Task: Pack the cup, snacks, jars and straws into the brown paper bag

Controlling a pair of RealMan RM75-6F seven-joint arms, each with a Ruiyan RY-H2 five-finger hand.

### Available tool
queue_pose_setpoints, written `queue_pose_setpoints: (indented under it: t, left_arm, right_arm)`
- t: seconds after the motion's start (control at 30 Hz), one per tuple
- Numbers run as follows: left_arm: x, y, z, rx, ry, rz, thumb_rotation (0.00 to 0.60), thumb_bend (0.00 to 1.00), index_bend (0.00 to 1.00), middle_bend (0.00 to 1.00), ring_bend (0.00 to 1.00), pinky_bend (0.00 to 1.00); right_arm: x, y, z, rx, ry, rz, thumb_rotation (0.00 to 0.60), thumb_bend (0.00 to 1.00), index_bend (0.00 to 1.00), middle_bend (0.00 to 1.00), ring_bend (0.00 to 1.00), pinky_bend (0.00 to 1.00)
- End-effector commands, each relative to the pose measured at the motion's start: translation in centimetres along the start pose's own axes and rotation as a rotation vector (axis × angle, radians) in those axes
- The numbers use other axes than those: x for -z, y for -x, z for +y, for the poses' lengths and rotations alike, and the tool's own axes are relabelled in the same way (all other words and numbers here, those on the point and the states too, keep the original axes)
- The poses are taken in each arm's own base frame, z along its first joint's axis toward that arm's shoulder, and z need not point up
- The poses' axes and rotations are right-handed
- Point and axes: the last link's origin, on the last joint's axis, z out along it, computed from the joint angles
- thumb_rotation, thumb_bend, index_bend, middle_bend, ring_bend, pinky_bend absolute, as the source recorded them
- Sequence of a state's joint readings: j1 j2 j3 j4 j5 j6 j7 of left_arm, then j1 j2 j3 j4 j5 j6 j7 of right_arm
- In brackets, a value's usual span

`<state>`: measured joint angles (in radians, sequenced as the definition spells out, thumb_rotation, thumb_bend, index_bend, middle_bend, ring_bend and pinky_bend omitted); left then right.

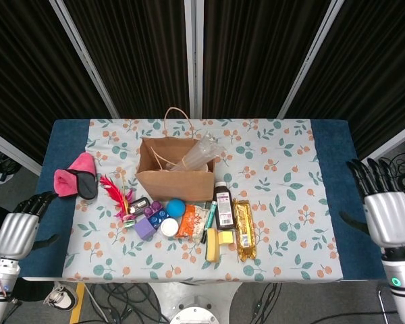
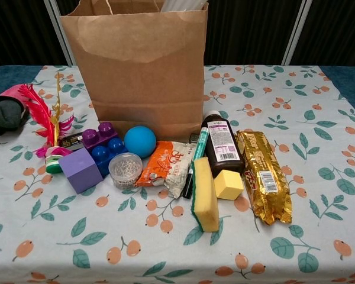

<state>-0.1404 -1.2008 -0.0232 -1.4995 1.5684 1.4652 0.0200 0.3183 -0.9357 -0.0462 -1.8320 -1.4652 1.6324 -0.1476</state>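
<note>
Gold foil wraps the long snack bar (image 2: 264,176) lying nearest the front edge of the floral tabletop (image 2: 319,236), just right of the yellow sponge (image 2: 205,195) and small yellow cube (image 2: 228,184). Left of these lie the orange-and-white snack packet (image 2: 165,168) and the small clear round jar of silvery bits (image 2: 125,170), with the dark brown labelled bottle (image 2: 222,144) and a green marker (image 2: 196,160) between packet and bar. Behind them stands the brown paper bag (image 2: 142,65), upright and open; in the head view a clear plastic cup (image 1: 201,152) leans out of its mouth, so the cup seems already packed. The snacks and jars are not yet in. Both hands hang off the table ends, well apart from everything: the left hand (image 1: 17,229) and right hand (image 1: 385,212) are empty, fingers spread. Next likely calls for the right hand to reach in and grasp the gold bar along its length.
</note>
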Motion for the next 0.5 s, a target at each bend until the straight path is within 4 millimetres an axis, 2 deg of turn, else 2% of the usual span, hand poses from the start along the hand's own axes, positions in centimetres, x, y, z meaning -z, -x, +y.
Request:
queue_pose_setpoints:
  t: [0.03, 0.1, 0.2, 0.5]
  left_arm:
    - [0.9, 0.3, 0.2, -0.023, 0.031, 0.012, 0.600, 0.11, 0.21, 0.26, 0.19, 0.28]
    - [1.4, 0.4, 0.3, -0.016, 0.049, 0.027, 0.600, 0.10, 0.21, 0.25, 0.18, 0.28]
    - [2.0, 0.4, 0.5, -0.008, 0.058, 0.046, 0.600, 0.10, 0.21, 0.23, 0.17, 0.27]
    - [3.1, 0.2, 0.1, -0.003, 0.034, 0.025, 0.600, 0.09, 0.21, 0.23, 0.17, 0.27]
  right_arm:
    - [10.7, 7.1, 4.7, -0.069, 0.059, -0.164, 0.600, 0.00, 0.04, 0.07, 0.00, 0.00]
    - [11.4, 8.8, 5.2, -0.061, 0.051, -0.192, 0.600, 0.00, 0.04, 0.07, 0.00, 0.00]
    - [11.5, 10.3, 5.3, -0.062, 0.037, -0.200, 0.600, 0.00, 0.02, 0.05, 0.00, 0.00]
    - [10.2, 9.4, 4.1, -0.046, -0.024, -0.077, 0.600, 0.00, 0.00, 0.04, 0.00, 0.00]
